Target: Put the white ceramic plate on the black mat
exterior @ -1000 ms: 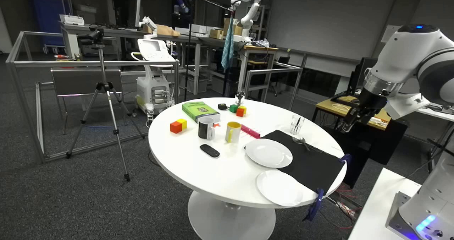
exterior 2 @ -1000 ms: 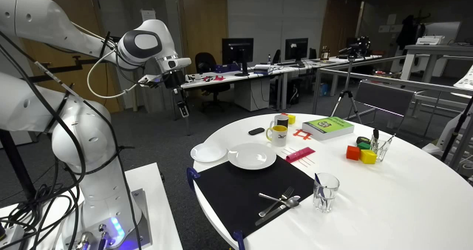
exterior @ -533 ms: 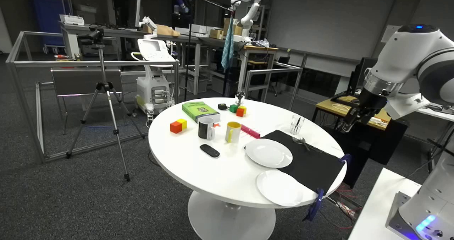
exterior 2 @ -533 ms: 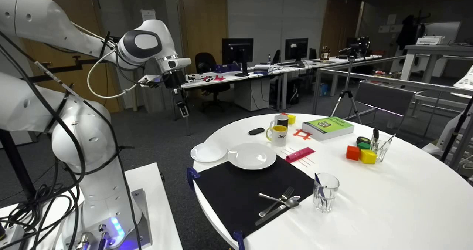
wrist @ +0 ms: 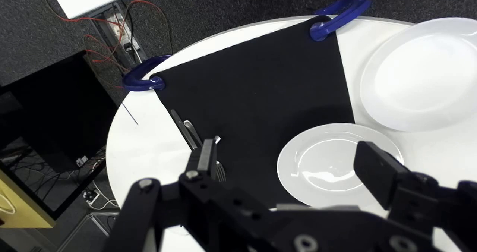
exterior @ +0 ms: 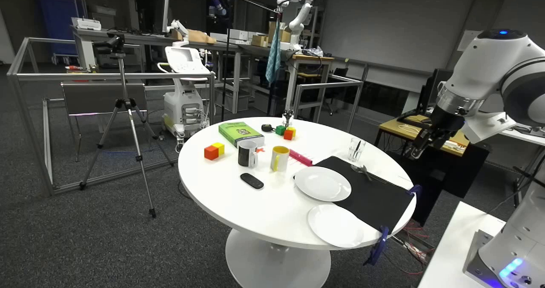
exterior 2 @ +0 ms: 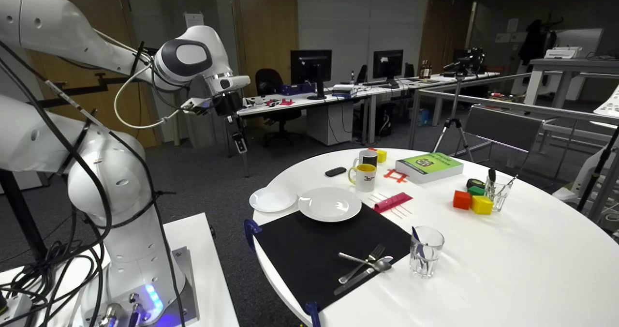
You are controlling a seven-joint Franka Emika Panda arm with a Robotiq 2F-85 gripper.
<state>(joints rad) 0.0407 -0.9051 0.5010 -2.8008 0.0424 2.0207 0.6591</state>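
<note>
Claw [wrist: 286, 154] released in the air; glossy white plate [exterior 2: 330, 204] lying across the edge of the black mat [exterior 2: 309, 245].

The two fingers [wrist: 374, 173] stand far apart; in both exterior views the claw hangs well apart from the plate; the glossy white plate rests with one part on the mat and with the other part over the desk [exterior 2: 532, 259]; another white plate [exterior 2: 273, 200] lies on the desk, just beside it and off the mat; which of these two plates the task means, I cannot tell; near the opposite edge of the mat lie a knife [exterior 2: 352, 283], a fork [exterior 2: 353, 272] and a spoon [exterior 2: 383, 266]; two blue clamps [wrist: 339, 22] sit at corners of the mat; a glass [exterior 2: 428, 259] stands on the desk, near the spoon.
</note>
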